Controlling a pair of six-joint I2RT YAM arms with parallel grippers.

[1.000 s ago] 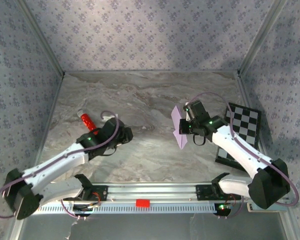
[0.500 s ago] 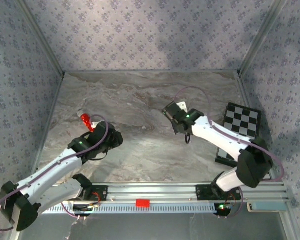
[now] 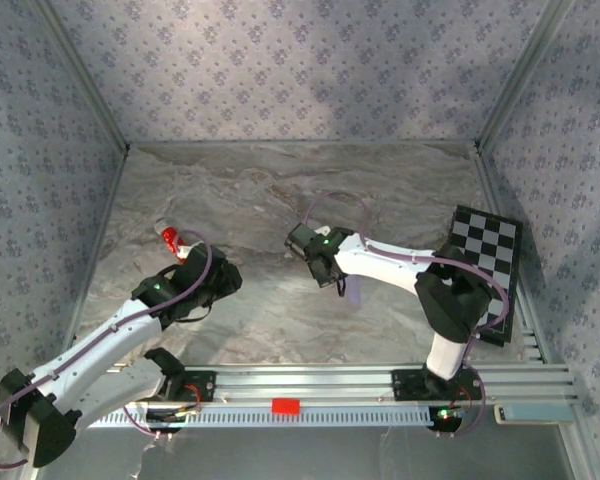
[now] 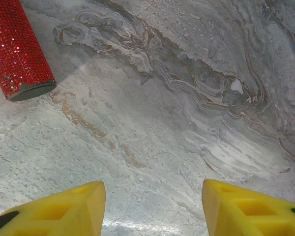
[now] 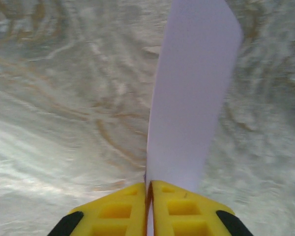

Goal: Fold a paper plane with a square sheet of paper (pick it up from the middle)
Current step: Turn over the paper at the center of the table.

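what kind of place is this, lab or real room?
Likely a lab test cell: patterned walls boxing in a marble-look tabletop, a checkered board at its right, an aluminium rail along the near edge.

Left pincer (image 4: 152,209) agape, right pincer (image 5: 148,206) clamped.

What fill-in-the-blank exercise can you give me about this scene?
The right gripper is ____ on the plane.
The left gripper is ____, holding nothing.
The cylinder near the left gripper is ____ in colour.
The checkered board lies on the ____ side of the table.
Missing words: shut, open, red, right.
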